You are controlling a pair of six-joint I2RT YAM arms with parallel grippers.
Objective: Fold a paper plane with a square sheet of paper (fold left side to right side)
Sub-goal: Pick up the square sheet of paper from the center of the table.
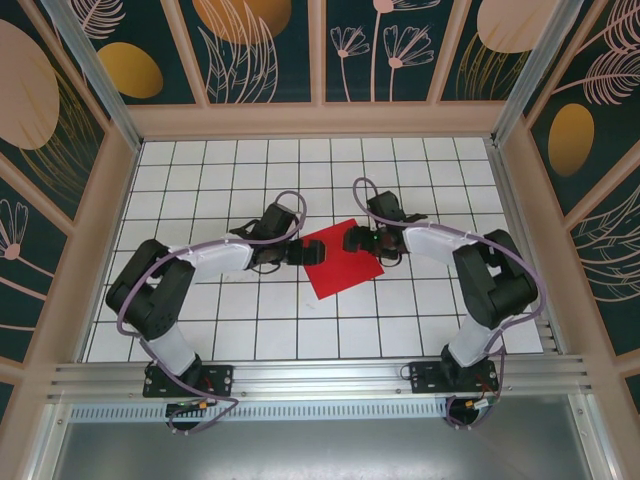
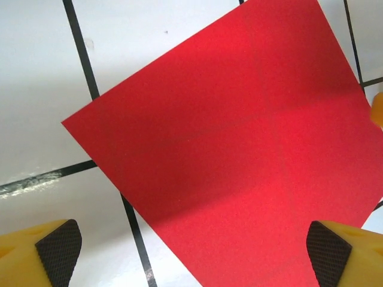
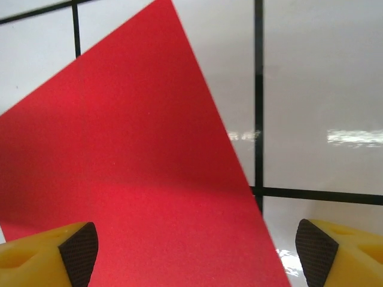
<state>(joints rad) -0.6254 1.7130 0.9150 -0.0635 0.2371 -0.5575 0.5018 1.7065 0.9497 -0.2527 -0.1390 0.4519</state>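
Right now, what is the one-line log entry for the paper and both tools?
paper: red sheet flat on table, unfolded | left tool: open, at sheet's left side | right tool: open, at right side

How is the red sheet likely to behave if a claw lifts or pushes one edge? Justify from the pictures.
Probably floppy: the red sheet looks very thin and lies flat, so a lifted edge would likely droop. Likely light and apt to slide when pushed, since the tabletop looks glossy, with reflections.
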